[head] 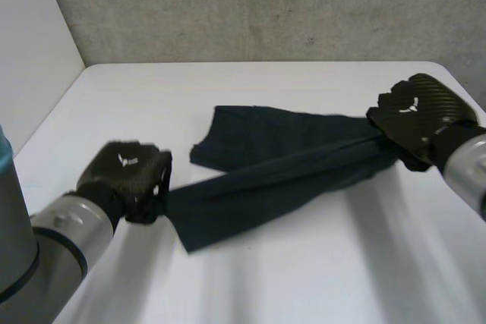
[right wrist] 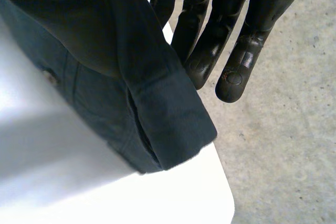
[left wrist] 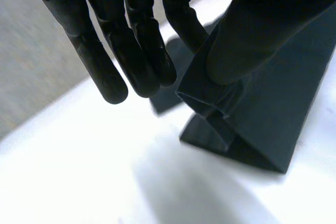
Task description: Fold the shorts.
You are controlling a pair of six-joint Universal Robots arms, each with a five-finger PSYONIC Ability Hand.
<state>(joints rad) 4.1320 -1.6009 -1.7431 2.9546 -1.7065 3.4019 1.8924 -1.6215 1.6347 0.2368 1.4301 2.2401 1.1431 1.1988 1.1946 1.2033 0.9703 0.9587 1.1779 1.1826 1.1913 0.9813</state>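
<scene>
Nearest you, at about 8 o'clock on the white worktop [head: 304, 286], your left hand [head: 125, 174] has one end of the dark navy shorts [head: 266, 176]. In its wrist view the thumb [left wrist: 247, 40] presses a folded edge of the cloth against the innermost finger, so that hand is grasping the shorts, while its other fingers [left wrist: 139, 61] hang straight and free beside the cloth. From there the shorts run as a gathered band across the middle of the worktop towards 2 o'clock, raised at both ends. A looser flap lies spread on the worktop on the far side of that band, with its free corner pointing to about 11 o'clock. At 2 o'clock, near the far right corner of the worktop, your right hand [head: 416, 115] holds the other end. Its wrist view shows a hemmed edge wrapped over the thumb side of the hand and caught against the innermost finger, so it too is grasping the shorts, with the remaining fingers [right wrist: 233, 59] straight and clear of the cloth above the grey floor [right wrist: 283, 150]. Beyond the worktop stands a grey wall [head: 266, 5].
</scene>
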